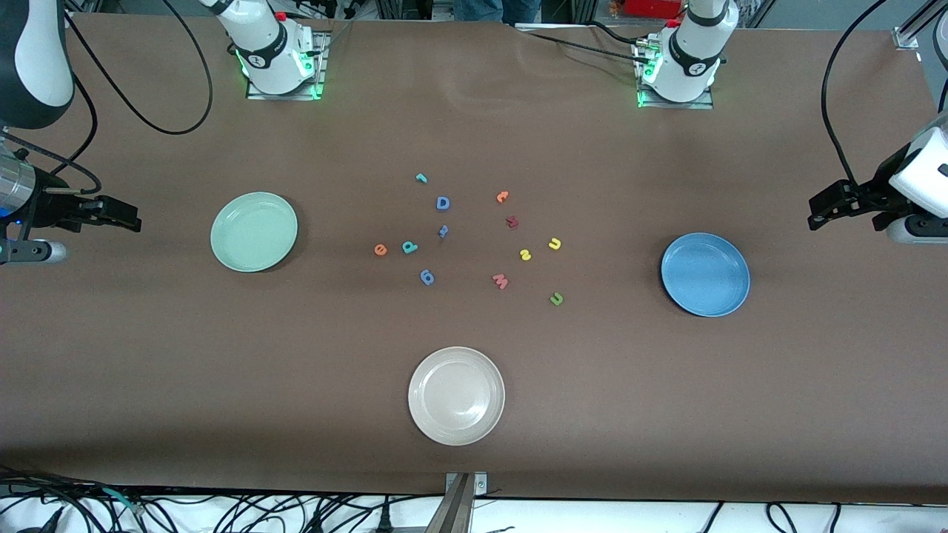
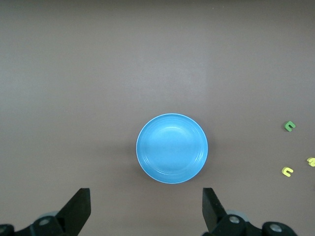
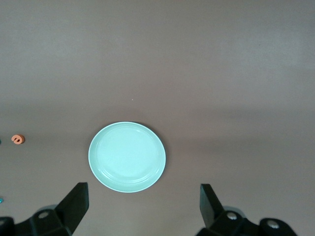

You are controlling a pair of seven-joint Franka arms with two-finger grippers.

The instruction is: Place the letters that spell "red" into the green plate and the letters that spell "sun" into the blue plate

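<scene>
The letters lie loose mid-table between the plates. Orange "e" [image 1: 380, 249] and teal "d" [image 1: 409, 246] sit side by side, with the small teal "r" [image 1: 421, 178] nearer the bases. Yellow "s" [image 1: 525, 255], yellow "u" [image 1: 555, 243] and green "n" [image 1: 556, 298] lie toward the blue plate [image 1: 705, 274]. The green plate [image 1: 254, 232] is at the right arm's end. My right gripper [image 1: 137, 220] hangs open over bare table beside the green plate [image 3: 127, 157]. My left gripper [image 1: 812, 213] hangs open over bare table beside the blue plate [image 2: 172, 148]. Both plates hold nothing.
A white plate [image 1: 456, 395] sits near the front edge. Other letters lie among the cluster: a blue "D" [image 1: 443, 203], a small blue letter [image 1: 443, 231], a blue "g" [image 1: 427, 277], an orange letter [image 1: 502, 196], a dark red one [image 1: 512, 221], a pink "w" [image 1: 501, 280].
</scene>
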